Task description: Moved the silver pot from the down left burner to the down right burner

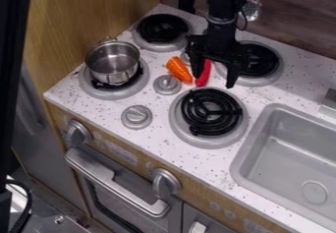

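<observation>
Altogether, one pot sits on one of four burners, the end effector spread apart.

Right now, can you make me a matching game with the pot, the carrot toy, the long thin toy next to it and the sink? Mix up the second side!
Things:
1. Silver pot
2. Carrot toy
3. Long thin toy
4. Sink

Clues:
A. Red
B. At the right edge of the view
C. On the down left burner
D. Orange

Right pairs: 1-C, 2-D, 3-A, 4-B
</observation>
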`<state>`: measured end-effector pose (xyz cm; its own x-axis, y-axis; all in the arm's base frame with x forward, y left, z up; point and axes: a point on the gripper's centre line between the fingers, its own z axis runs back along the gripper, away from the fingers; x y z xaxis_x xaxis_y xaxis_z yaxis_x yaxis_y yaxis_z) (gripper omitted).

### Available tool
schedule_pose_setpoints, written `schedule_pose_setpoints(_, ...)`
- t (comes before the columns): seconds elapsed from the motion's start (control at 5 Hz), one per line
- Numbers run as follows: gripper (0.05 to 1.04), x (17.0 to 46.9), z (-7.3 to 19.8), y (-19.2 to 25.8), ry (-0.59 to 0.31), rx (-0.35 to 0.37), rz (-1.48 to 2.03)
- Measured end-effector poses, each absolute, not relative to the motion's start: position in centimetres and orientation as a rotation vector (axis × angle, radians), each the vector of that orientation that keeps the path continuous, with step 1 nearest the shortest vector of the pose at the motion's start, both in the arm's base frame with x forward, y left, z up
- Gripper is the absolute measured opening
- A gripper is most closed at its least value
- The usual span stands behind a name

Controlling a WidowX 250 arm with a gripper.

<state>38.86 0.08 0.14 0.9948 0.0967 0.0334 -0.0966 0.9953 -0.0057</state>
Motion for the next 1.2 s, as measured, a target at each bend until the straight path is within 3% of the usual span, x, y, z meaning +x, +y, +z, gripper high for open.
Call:
schedule_pose_setpoints(0.2, 0.995, 38.3, -1.7, 0.1, 0.014, -0.002, 0.098)
schedule_pose_setpoints(0.4, 0.995, 39.2, -1.3, 2.6, 0.024, 0.013, 0.125)
schedule_pose_setpoints(0.8, 0.995, 41.5, 0.3, 11.6, -0.019, 0.044, 0.254)
schedule_pose_setpoints(1.2, 0.995, 41.6, -1.8, 16.0, 0.031, 0.049, 0.322)
